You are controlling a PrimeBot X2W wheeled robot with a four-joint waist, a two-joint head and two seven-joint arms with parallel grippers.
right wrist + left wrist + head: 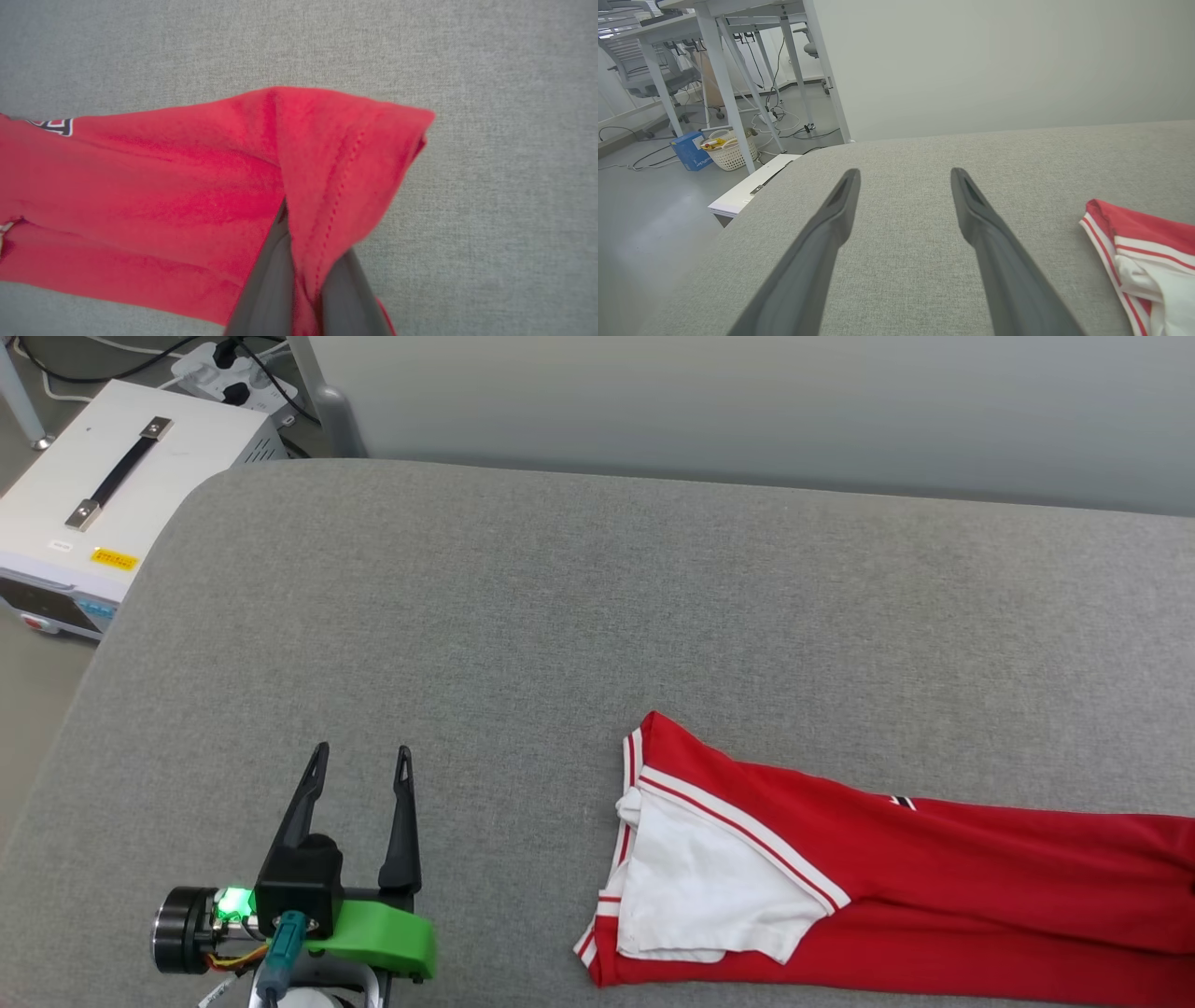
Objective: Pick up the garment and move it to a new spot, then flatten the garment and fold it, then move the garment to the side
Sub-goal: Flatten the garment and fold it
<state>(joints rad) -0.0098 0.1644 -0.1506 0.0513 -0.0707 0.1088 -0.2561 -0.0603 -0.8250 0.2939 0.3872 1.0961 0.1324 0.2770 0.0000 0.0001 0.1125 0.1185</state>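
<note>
Treat the garment (934, 868) as light, limp and stretchy: right fingers (264, 289) clamped on its red hem fold, left fingers (831, 224) apart, free for the striped sleeve end at left.

Illumination is bright, even and diffuse across all 3 views. Shadows under the left pincer (362, 749) are faint and soft-edged. The garment (187, 186) renders slightly blurred in the right wrist view. Left wrist view edges show wide-angle distortion.

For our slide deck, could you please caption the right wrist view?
Right end effector shut on a pinched fold of the soft red T-shirt over the grey woven surface.
</note>
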